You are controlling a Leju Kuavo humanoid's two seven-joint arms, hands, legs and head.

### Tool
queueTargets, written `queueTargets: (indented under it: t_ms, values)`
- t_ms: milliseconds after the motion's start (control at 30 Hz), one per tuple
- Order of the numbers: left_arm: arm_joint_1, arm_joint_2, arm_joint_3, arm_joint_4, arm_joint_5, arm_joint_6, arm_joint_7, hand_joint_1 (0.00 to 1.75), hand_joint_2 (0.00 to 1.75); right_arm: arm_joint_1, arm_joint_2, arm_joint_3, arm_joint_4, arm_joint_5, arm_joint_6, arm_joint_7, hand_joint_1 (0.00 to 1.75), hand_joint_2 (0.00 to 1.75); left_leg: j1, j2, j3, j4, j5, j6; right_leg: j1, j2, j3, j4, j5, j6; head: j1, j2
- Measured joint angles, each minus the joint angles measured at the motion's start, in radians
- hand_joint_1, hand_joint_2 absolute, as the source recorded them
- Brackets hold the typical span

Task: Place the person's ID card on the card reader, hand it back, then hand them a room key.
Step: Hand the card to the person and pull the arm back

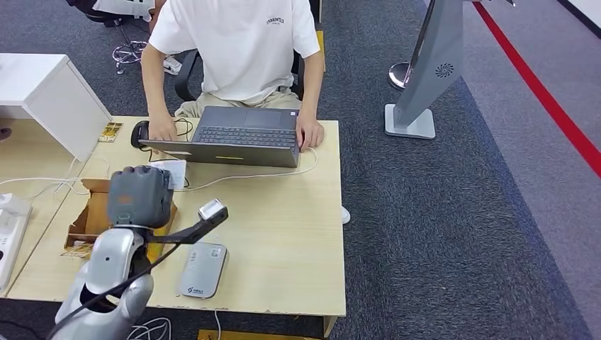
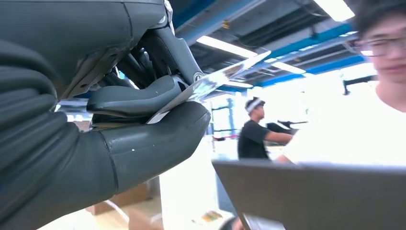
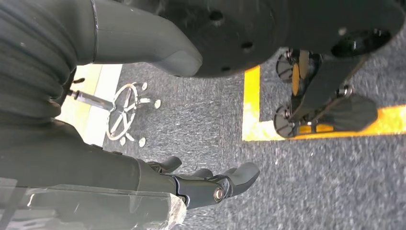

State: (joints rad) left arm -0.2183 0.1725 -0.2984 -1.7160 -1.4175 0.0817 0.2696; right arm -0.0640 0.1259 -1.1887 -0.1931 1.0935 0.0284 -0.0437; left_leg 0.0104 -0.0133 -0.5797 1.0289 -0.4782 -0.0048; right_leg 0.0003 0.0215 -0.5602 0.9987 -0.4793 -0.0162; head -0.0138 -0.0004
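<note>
Left wrist view: my left hand (image 2: pixel 143 120) pinches card (image 2: pixel 210 81) edge, thin, stiff, slippery; right hand (image 3: pixel 210 184) hangs empty, fingers apart

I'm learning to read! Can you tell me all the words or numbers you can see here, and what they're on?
White T-shirt of the person at the table: a small dark chest print, too small to read for sure.
Grey card reader: a small mark near its front corner, too blurred to read.
Grey stand on the carpet: a round swirl sign, no letters.
Card held in the left hand: shiny glare, nothing readable.
</note>
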Motion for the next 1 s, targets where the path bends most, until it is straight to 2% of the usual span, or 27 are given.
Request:
queueTargets:
  t_ms: [200,367,533,800,933,1000]
  values:
    - [-0.194,0.058,0.155,0.277,0.026,0.145,-0.057,1.75,1.75,0.0,-0.004,0.023,0.0,0.044,0.029,-0.016,0.0,1.75,0.0,0.001,0.0,0.0,0.001,-0.001,0.0,0.002,-0.001,0.001,0.001,-0.001,0.0,0.0]
    - [-0.315,0.109,0.247,0.527,0.008,0.238,-0.083,1.75,1.75,0.0,-0.007,0.037,0.0,0.058,0.022,0.02,0.0,1.75,0.0,0.002,0.0,0.0,0.001,-0.001,0.0,0.002,-0.001,0.002,0.0,-0.001,0.0,0.0]
    - [-0.369,0.119,0.288,0.664,0.014,0.259,-0.092,1.75,1.75,-0.001,-0.011,0.044,0.0,0.065,0.017,0.054,0.0,1.75,0.0,0.001,-0.001,0.0,0.001,-0.001,0.0,0.002,-0.002,0.001,0.0,0.0,0.0,0.0]
    - [-0.405,0.114,0.297,0.75,0.007,0.256,-0.085,1.75,1.75,-0.001,-0.012,0.044,0.0,0.065,0.014,0.084,0.0,1.75,0.0,0.001,-0.001,0.0,0.001,-0.001,0.0,0.002,-0.002,0.001,0.0,0.0,0.0,0.0]
    - [-0.405,0.11,0.299,0.764,0.01,0.234,-0.08,0.0,1.75,-0.001,-0.012,0.044,0.0,0.065,0.018,0.073,0.0,1.75,0.0,0.001,-0.001,0.0,0.001,-0.001,0.0,0.002,-0.002,0.001,0.0,0.0,0.0,0.0]
    - [-0.404,0.108,0.3,0.768,0.012,0.219,-0.078,0.0,1.75,-0.001,-0.012,0.044,0.0,0.065,0.02,0.066,0.0,1.75,0.0,0.001,-0.001,0.0,0.001,-0.001,0.0,0.002,-0.002,0.001,0.0,-0.001,0.0,0.0]
